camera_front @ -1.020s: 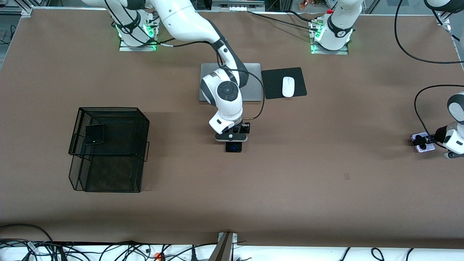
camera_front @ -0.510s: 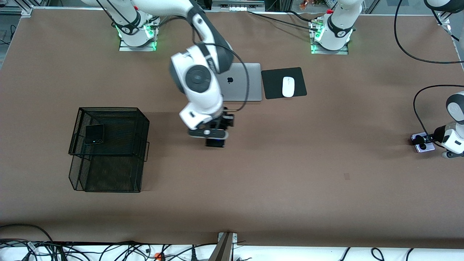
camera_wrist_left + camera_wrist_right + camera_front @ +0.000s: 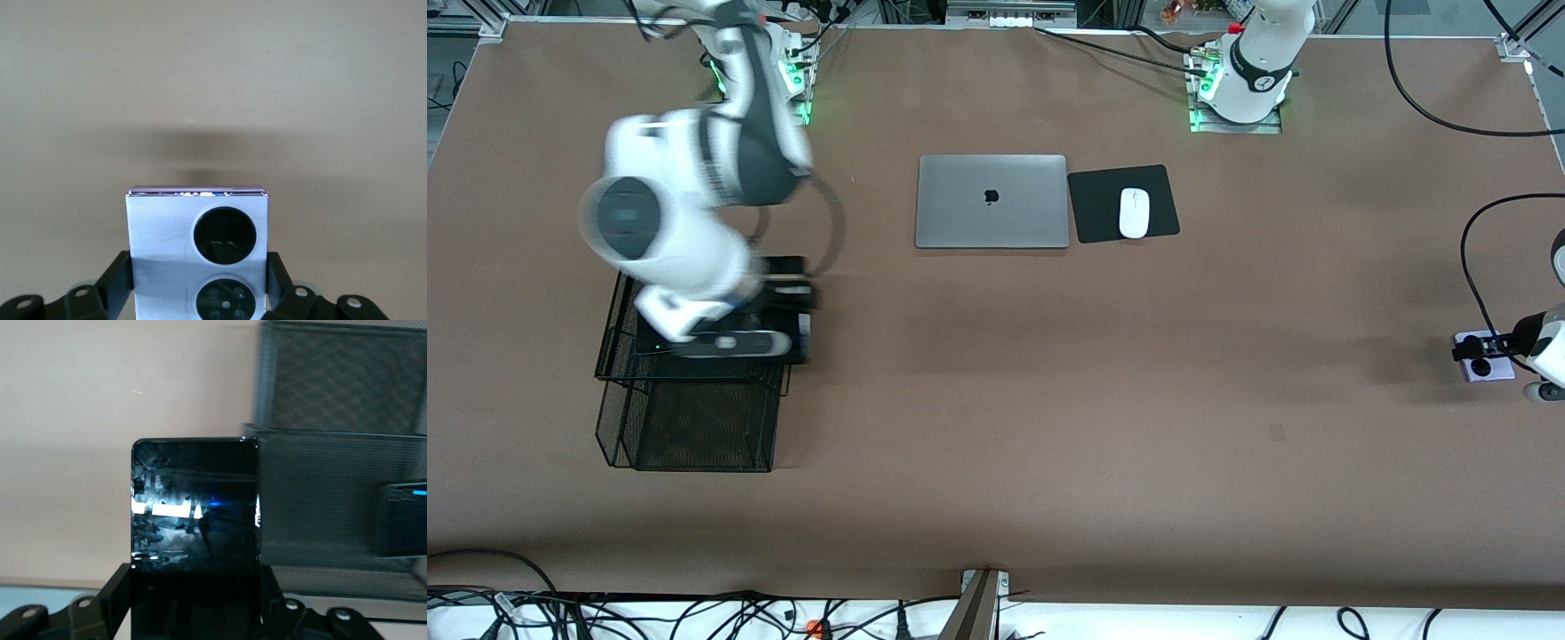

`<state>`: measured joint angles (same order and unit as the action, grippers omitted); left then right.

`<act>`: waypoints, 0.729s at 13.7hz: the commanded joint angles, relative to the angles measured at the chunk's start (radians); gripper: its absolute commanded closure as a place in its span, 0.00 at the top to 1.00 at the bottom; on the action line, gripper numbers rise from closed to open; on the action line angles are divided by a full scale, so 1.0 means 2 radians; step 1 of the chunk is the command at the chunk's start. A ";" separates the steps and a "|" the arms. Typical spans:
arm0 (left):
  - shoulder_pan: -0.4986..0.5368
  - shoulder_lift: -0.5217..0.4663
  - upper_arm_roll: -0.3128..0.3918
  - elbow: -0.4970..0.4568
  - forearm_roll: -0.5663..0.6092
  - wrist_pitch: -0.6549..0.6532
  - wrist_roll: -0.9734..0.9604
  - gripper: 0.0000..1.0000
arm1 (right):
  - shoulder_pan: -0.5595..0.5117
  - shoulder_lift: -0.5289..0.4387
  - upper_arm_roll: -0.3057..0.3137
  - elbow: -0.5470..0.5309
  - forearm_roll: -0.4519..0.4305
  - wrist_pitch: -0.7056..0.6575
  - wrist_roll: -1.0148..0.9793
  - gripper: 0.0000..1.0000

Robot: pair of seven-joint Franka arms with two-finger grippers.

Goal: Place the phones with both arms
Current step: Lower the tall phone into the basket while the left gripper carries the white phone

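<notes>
In the right hand [image 3: 193, 613], a black phone [image 3: 195, 520]; front view blurred.

You see even overhead light, soft shadows; the right arm [image 3: 685, 240] smears with motion blur, screen glare in its wrist view.

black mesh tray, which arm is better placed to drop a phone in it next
The right arm. Its claw, shut on a black phone, is already over the black mesh tray. The left claw grips the lavender-white phone at the left arm's end of the table.
</notes>
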<state>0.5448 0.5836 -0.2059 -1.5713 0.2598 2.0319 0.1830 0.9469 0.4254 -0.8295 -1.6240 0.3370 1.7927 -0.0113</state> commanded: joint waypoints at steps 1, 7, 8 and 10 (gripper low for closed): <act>-0.040 -0.020 -0.022 0.025 0.008 -0.077 0.001 0.29 | 0.012 -0.029 -0.038 -0.055 0.000 0.031 -0.075 0.00; -0.080 -0.013 -0.138 0.034 -0.001 -0.113 -0.013 0.29 | -0.001 0.009 -0.045 -0.107 0.009 0.108 -0.124 0.00; -0.100 -0.008 -0.146 0.034 -0.005 -0.113 -0.030 0.29 | -0.002 0.017 -0.045 -0.108 0.009 0.109 -0.124 0.00; -0.157 0.002 -0.146 0.034 -0.028 -0.109 -0.071 0.29 | -0.013 0.023 -0.042 -0.108 0.032 0.109 -0.125 0.00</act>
<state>0.3224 0.5654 -0.5023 -1.5176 0.2402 1.8244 0.1018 0.9403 0.4695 -0.9153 -1.8425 0.3539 2.0065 -0.2367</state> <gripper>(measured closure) 0.172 0.211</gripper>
